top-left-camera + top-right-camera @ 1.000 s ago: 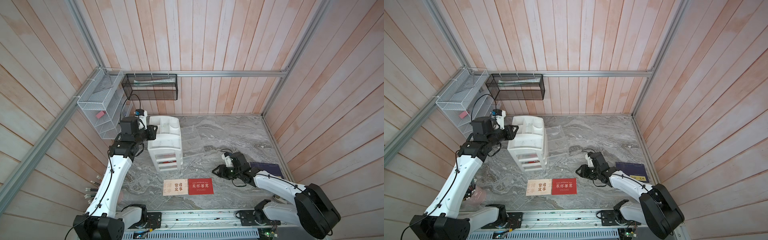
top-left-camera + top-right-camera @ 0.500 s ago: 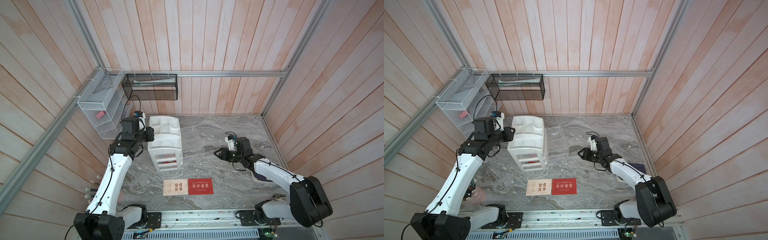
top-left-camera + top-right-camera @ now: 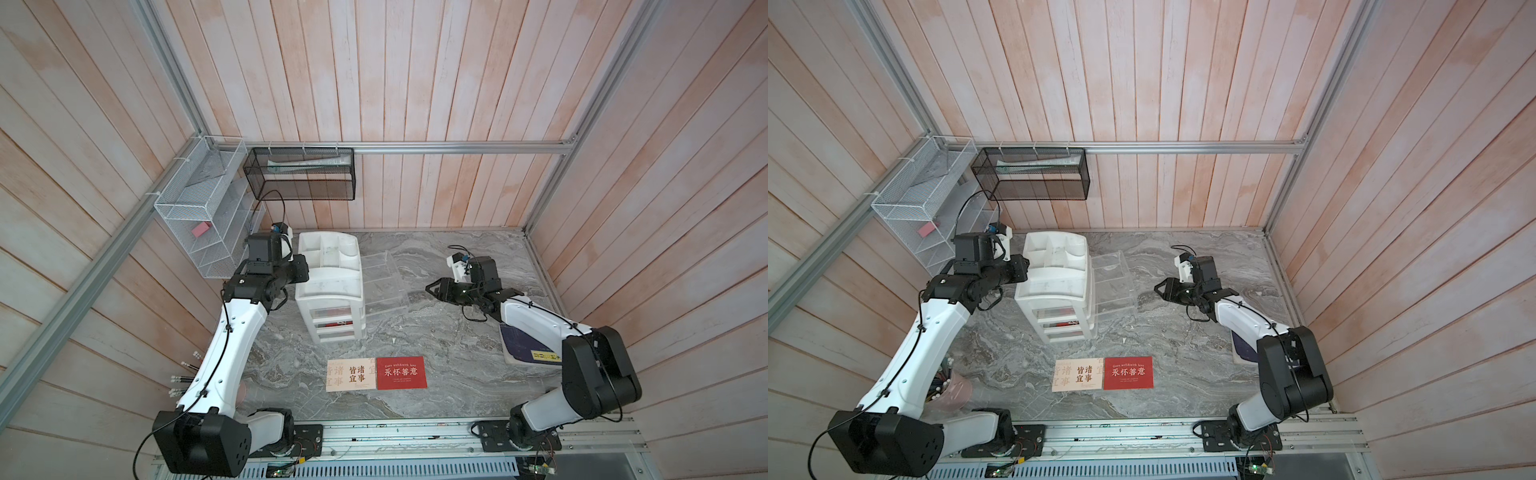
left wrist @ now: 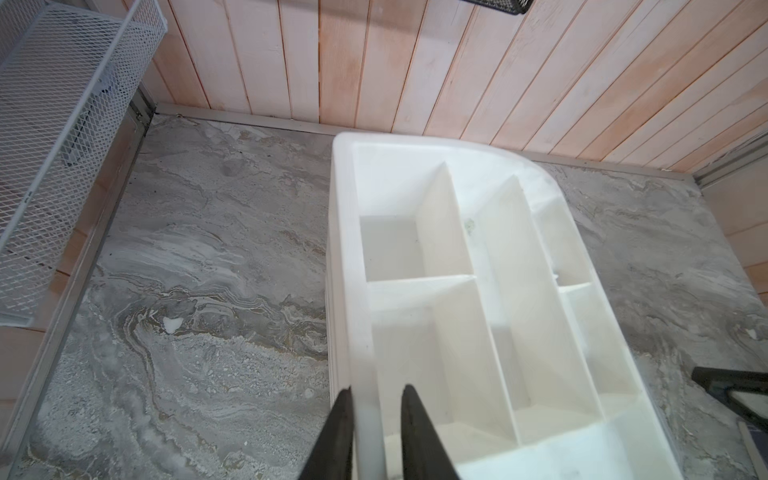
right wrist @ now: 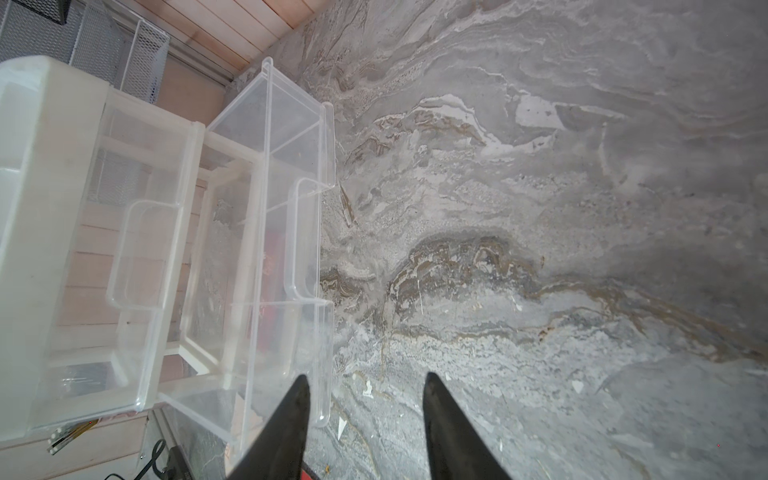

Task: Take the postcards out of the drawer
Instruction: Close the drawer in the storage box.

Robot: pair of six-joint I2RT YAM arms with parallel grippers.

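Note:
Two postcards lie at the table's front, one cream [image 3: 351, 375] and one red [image 3: 401, 372]. A third red postcard [image 3: 338, 323] shows through a shut drawer of the white drawer unit [image 3: 328, 286], also seen in the right wrist view [image 5: 274, 266]. A lower clear drawer [image 3: 384, 282] of the unit is pulled out and looks empty. My left gripper [image 4: 376, 388] straddles the unit's top rim, one finger outside and a small gap inside. My right gripper [image 5: 365, 382] is open and empty beside that drawer's front corner, a short way off it [image 3: 432, 288].
A dark navy booklet [image 3: 528, 351] lies partly under my right arm. A white wire shelf [image 3: 199, 216] and a black mesh basket [image 3: 299, 174] hang on the back left walls. A pink cup of pens [image 3: 951, 386] stands by the left arm's base.
My right gripper has swung from the table's front, near the booklet, back and left to the pulled-out clear drawer. My left gripper's fingers have narrowed around the unit's rim.

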